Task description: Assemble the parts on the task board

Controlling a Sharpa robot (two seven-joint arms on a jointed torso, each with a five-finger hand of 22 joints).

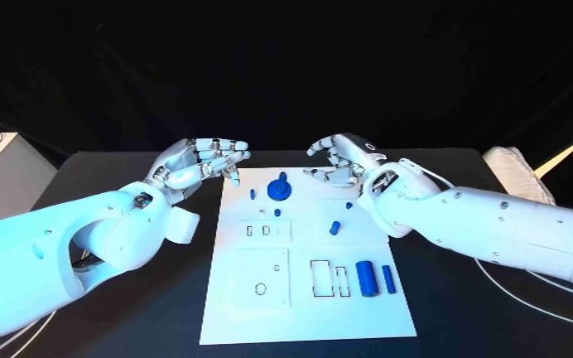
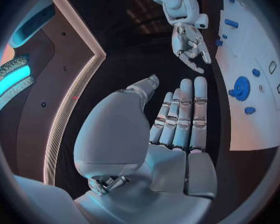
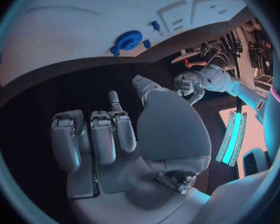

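The white task board (image 1: pixel 305 292) lies in the middle of the black table. A blue gear (image 1: pixel 280 189) stands near its far end, with small blue parts (image 1: pixel 334 227) around it and two blue cylinders (image 1: pixel 376 278) lying side by side toward the near right. My left hand (image 1: pixel 203 162) hovers over the board's far left corner, fingers stretched out and holding nothing; the left wrist view shows this hand (image 2: pixel 177 119) beside the board (image 2: pixel 258 129) and gear (image 2: pixel 241 87). My right hand (image 1: pixel 339 159) hangs above the far edge with loosely bent fingers (image 3: pixel 102 134), empty, the gear (image 3: pixel 129 40) to its left.
A pale bundle (image 1: pixel 516 163) lies at the table's far right corner, and thin white cables (image 1: pixel 513 292) run along the right side. The board also has several empty rectangular slots (image 1: pixel 261 275) in its near half.
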